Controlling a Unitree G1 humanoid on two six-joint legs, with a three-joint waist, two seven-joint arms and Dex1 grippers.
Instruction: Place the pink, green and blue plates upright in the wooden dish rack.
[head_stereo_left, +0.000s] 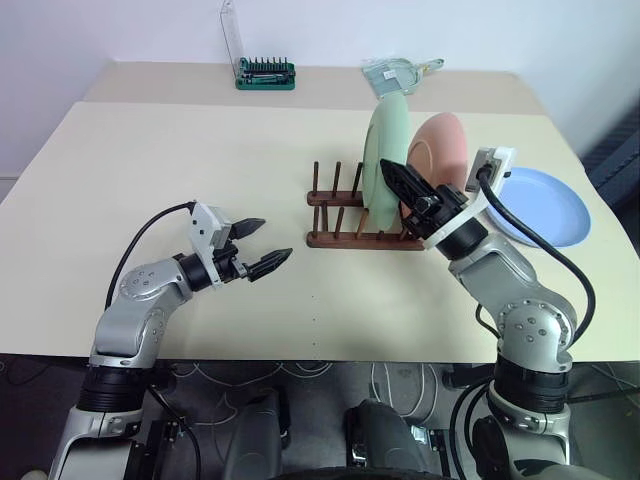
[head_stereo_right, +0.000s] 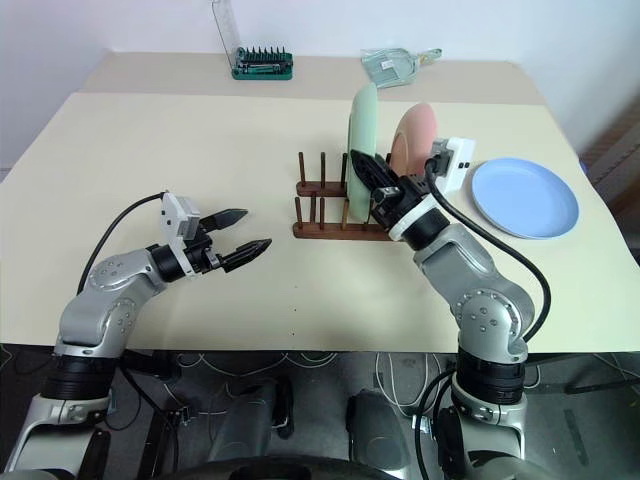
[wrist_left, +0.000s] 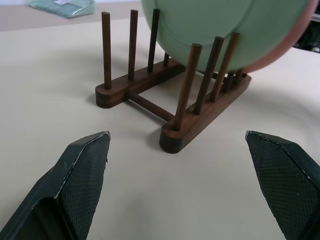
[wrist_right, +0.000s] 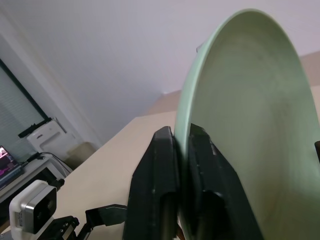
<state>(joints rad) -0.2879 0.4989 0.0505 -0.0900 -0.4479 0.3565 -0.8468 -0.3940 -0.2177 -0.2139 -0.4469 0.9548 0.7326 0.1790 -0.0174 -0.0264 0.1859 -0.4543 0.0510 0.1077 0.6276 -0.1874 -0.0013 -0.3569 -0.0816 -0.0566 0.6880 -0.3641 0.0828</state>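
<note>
**Green plate held just above its seat in the rack, right gripper's fingers on its rim**

Nearest, left of the wooden dish rack (head_stereo_left: 362, 215), the left gripper (head_stereo_left: 262, 246) hovers above the table (head_stereo_left: 150, 170), fingers spread wide and empty. The right gripper (head_stereo_right: 366, 172) has a finger on each side of the green plate's (head_stereo_left: 385, 150) rim. That plate is held upright between the pegs, the pink plate (head_stereo_left: 442, 148) upright just behind. The blue plate (head_stereo_left: 548, 205) lies flat right of the rack. Beyond it sits a screwdriver bit case (head_stereo_left: 265, 72).

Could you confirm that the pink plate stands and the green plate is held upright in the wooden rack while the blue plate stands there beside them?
Not quite: the blue plate is not in the wooden rack; it lies flat on the table beyond the rack's right end, as the left eye view shows. The pink plate does stand upright in the rack, and the green plate is held upright between the pegs.
</note>
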